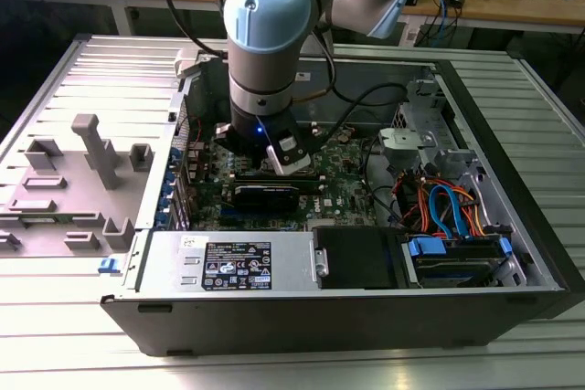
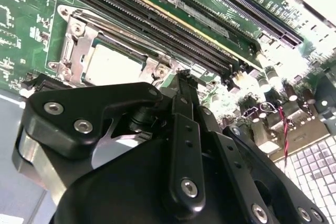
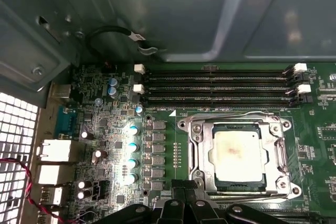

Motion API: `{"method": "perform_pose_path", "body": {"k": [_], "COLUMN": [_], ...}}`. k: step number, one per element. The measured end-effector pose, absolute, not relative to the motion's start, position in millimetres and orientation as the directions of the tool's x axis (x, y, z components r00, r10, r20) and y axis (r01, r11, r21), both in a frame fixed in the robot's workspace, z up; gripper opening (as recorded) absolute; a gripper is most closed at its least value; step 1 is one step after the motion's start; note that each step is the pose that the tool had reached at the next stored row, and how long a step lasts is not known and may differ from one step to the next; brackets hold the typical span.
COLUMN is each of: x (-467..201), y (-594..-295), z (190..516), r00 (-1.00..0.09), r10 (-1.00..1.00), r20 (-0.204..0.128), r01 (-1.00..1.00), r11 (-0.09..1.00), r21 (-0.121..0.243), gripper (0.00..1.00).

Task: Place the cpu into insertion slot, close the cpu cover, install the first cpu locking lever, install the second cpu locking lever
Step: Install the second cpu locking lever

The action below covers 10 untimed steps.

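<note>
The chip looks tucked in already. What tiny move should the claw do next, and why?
Probably a small push down at the cover's edge, to work a locking lever. The cpu sits in its slot, the cover lies shut around it, and the claw is right beside that edge.

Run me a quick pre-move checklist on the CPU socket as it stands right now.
1. The cpu seated in the socket: ok; it lies flat and square in both wrist views.
2. The cpu cover closed over the chip: ok; the frame lies down around it.
3. Locking levers latched: cannot tell; thin wires run along the socket edges, but their hooks are unclear.
4. End effector position: ok; it sits beside the socket's edge, not over the chip.
5. End effector empty: ok; the claw is shut on nothing.
6. Memory slots beside the socket: ok; unobstructed.
</note>
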State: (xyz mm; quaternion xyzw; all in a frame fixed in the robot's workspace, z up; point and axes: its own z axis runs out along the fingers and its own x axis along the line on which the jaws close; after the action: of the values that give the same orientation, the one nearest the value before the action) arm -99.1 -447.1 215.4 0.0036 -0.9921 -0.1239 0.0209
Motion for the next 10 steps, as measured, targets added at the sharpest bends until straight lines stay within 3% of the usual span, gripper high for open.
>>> {"method": "perform_pose_path", "body": {"k": [10], "x": [-99.1], "y": [-447.2], "z": [217.0], "r00": [-0.999], "r10": [-0.012], "r20": [0.041], "r01": [-0.002], "r11": [0.969], "r21": [0.246], "gripper": [0.11]}}
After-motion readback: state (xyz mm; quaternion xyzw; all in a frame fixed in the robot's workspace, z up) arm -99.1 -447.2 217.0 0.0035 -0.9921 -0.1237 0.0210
